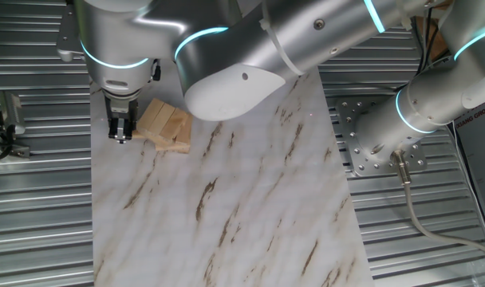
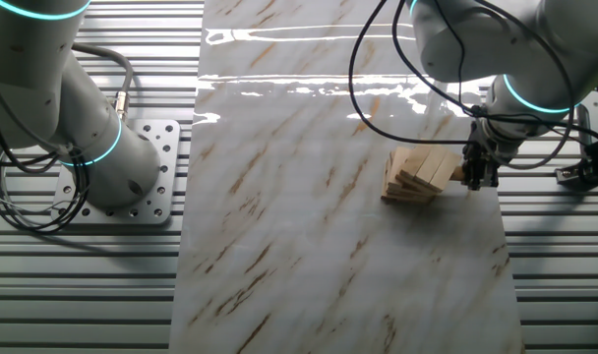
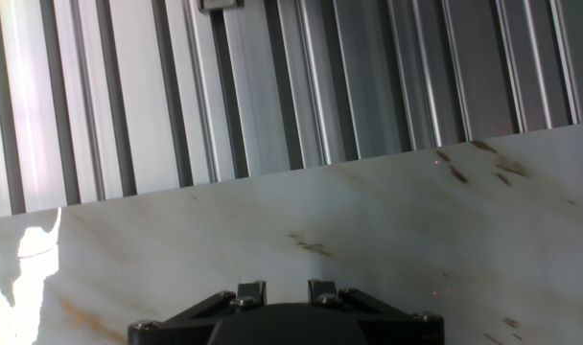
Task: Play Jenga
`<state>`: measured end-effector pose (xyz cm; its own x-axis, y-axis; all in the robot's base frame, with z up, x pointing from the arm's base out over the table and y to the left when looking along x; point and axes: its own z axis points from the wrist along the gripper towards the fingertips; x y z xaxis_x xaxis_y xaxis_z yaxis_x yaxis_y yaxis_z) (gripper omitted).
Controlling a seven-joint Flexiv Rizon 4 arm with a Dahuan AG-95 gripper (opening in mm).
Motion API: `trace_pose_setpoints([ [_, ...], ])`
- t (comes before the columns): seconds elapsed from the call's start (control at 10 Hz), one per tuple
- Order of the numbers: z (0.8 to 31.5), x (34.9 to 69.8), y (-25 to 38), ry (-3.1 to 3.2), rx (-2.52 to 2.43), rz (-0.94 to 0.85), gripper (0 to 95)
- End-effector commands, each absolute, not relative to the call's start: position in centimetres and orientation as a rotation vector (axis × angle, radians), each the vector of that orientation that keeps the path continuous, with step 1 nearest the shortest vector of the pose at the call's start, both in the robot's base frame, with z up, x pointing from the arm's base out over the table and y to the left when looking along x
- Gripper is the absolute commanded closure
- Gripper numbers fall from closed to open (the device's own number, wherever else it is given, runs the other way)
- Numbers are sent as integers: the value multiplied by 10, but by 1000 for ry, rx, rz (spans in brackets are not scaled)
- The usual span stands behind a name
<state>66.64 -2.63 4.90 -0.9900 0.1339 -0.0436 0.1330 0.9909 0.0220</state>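
Marble-patterned sheeting (image 1: 226, 199) covers the middle of a ribbed metal bench (image 1: 35, 207), and the play is happening at one edge of that sheet. Down there the gripper (image 1: 120, 131) hangs with its fingers pointing at the surface, right beside the Jenga (image 1: 167, 126) stack; whether it touches a block I cannot tell. In the other fixed view its black fingers (image 2: 479, 169) appear close together at the level of the stack's side, which suggests it is set to push or pinch a single block out of a layer, but a clear gap or grip is not visible. The hand view shows only the gripper's dark body, the marble and the slats beyond, no block.

The stack is low, its layers fanned askew rather than square, so any sideways nudge could spill it.

Above the gripper the wrist stands vertical, with lit cyan rings at the joints, and the arm's thick silver links reach across the sheet from the base plate (image 1: 370, 143) bolted on the bench's far side.
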Motion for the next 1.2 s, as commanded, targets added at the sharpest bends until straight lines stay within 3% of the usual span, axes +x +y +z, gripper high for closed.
trace_pose_setpoints([
  [0.1, 50, 666, -26, 3087, 207, 28, 950],
  [1.2, 47, 668, -27, 3087, 209, 32, 950],
])
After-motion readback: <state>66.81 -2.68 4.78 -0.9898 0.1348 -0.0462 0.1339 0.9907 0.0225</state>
